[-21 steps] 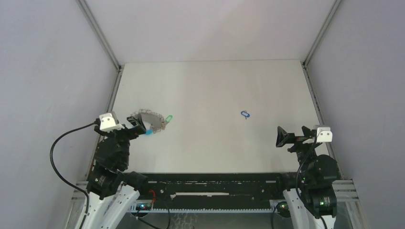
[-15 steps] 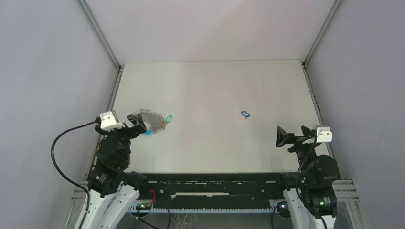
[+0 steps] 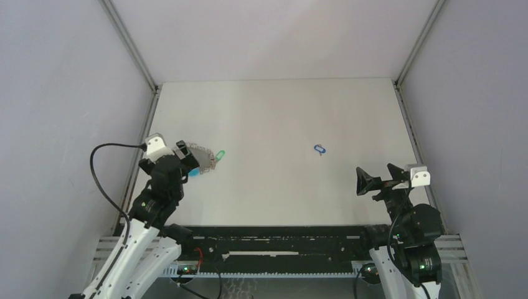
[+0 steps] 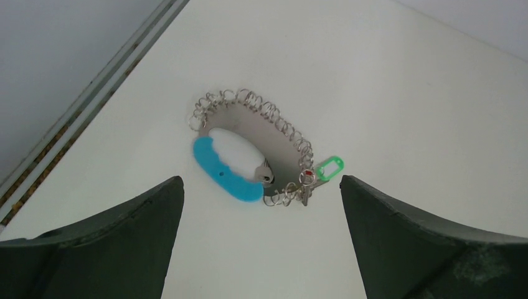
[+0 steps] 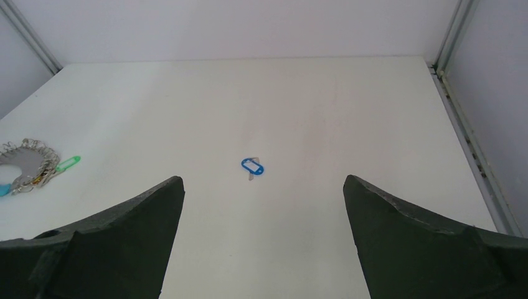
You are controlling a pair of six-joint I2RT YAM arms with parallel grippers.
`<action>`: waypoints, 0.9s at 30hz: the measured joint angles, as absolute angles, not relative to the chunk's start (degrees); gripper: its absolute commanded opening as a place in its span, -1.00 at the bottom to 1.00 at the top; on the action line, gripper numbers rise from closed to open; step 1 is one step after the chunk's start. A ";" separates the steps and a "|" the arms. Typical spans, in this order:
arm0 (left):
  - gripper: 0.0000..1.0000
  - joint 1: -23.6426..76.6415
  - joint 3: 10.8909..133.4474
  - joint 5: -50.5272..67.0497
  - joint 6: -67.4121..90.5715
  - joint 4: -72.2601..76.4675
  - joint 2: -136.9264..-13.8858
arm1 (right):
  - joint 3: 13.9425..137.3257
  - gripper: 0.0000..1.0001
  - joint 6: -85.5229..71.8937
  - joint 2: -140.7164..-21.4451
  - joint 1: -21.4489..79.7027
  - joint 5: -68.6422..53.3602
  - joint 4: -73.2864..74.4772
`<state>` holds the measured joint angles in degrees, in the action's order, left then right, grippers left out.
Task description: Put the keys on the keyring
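Note:
The key (image 3: 320, 149) with a dark-blue oval head lies alone on the white table, right of centre. In the right wrist view the key (image 5: 252, 166) is ahead of my right gripper (image 5: 263, 177), which is open and empty. The keyring (image 3: 203, 157), a wire loop strung with small silver rings, lies at the left. My left gripper (image 3: 185, 159) hovers at its near edge. Seen from the left wrist, the keyring (image 4: 274, 121) carries a cyan plastic piece (image 4: 221, 175) and a green tag (image 4: 330, 168), just ahead of the open, empty left gripper (image 4: 260, 179). The right gripper (image 3: 375, 175) stays near the front right.
A metal rail (image 3: 140, 149) runs along the table's left edge close to the keyring, and shows as the rail (image 4: 93, 87) in the left wrist view. Another rail (image 5: 464, 131) borders the right side. Grey walls enclose the table.
My left arm has turned and lowered its gripper a little near the keyring. The right gripper has shifted slightly left. Key and keyring have not moved.

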<state>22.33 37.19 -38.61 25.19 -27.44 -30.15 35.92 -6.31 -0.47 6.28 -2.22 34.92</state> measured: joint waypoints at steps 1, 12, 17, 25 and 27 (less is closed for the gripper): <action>0.99 22.33 37.21 -39.29 26.44 -27.92 -31.64 | 35.94 1.00 -6.31 -0.47 6.66 -2.28 34.92; 0.99 12.84 45.45 -35.27 34.65 -34.68 -53.87 | 35.92 1.00 -6.31 -0.47 10.39 -2.44 34.92; 1.00 6.66 45.60 -32.05 41.32 -36.88 -62.33 | 35.92 1.00 -6.31 -0.47 11.42 -2.39 34.89; 0.95 0.21 47.00 -27.57 48.88 -37.30 -75.37 | 35.88 1.00 -6.31 -0.47 12.38 -1.78 34.92; 0.87 -0.73 48.64 -25.98 50.22 -37.23 -79.42 | 35.77 1.00 -6.31 -0.47 12.47 -1.67 34.92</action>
<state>-0.73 48.64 -25.98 50.22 -37.23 -79.42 35.77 -6.31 -0.47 12.47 -1.67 34.92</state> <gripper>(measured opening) 0.981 0.997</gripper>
